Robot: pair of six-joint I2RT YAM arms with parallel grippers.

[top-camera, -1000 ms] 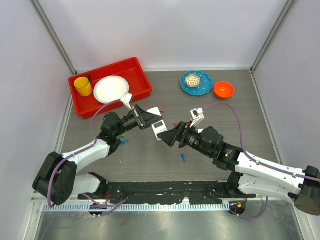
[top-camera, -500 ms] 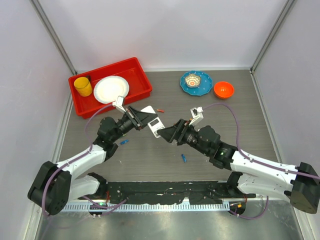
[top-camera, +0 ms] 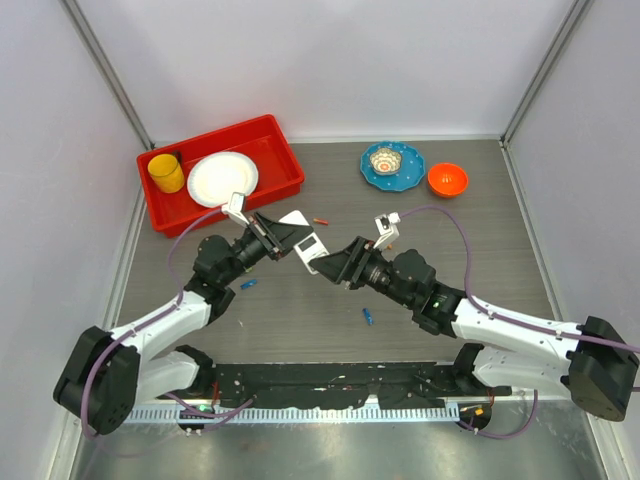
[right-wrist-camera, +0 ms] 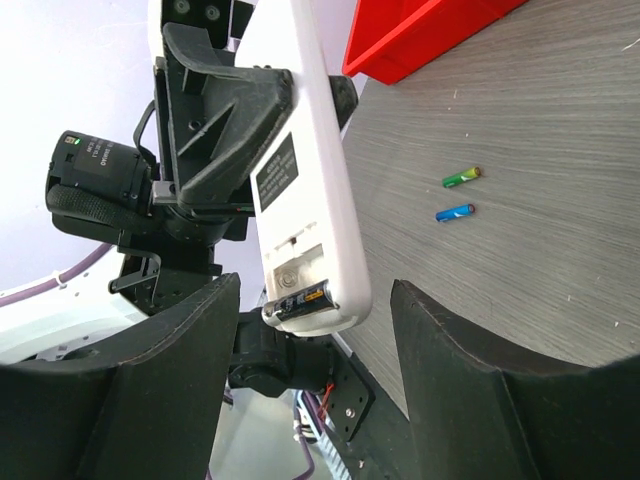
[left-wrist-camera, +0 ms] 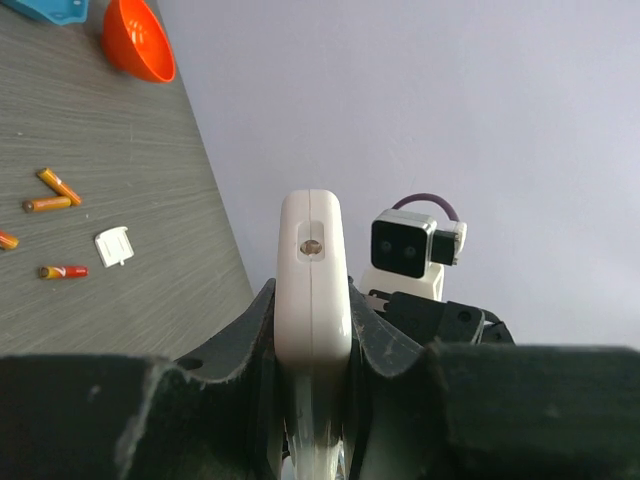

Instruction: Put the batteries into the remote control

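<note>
Left gripper (left-wrist-camera: 315, 305) is clamped tight on the remote (left-wrist-camera: 314, 235) — in its own wrist view the white handset stands edge-on, pinched between both fingers (left-wrist-camera: 248, 325) with no gap on either side, its far end poking well past the fingertips. Over to the right gripper (right-wrist-camera: 312, 292): jaws apart, one black pad on each side of the remote's free end, and a sliver of background shows between each pad and the white casing, so it straddles the remote without gripping it. Between those pads the remote's plain back faces the camera, compartment uncovered, and a battery (right-wrist-camera: 306, 298) lies crosswise in the slot at the very end, right at the midpoint of the open jaws. From above the two grippers meet nose to nose, the remote bridging them, held up off the table (top-camera: 300, 330). Loose batteries (left-wrist-camera: 50, 195) — the orange-red ones — lie on the table well off to the left gripper's left side, with a small white cover (left-wrist-camera: 113, 246) among them and an orange bowl (left-wrist-camera: 140, 40) farther out the same way. Out past the right gripper's right-hand pad, a green battery (right-wrist-camera: 462, 177) and a blue battery (right-wrist-camera: 455, 212) lie side by side on the wood, well apart from the jaws, and the corner of the red tray (right-wrist-camera: 420, 30) shows beyond them.
</note>
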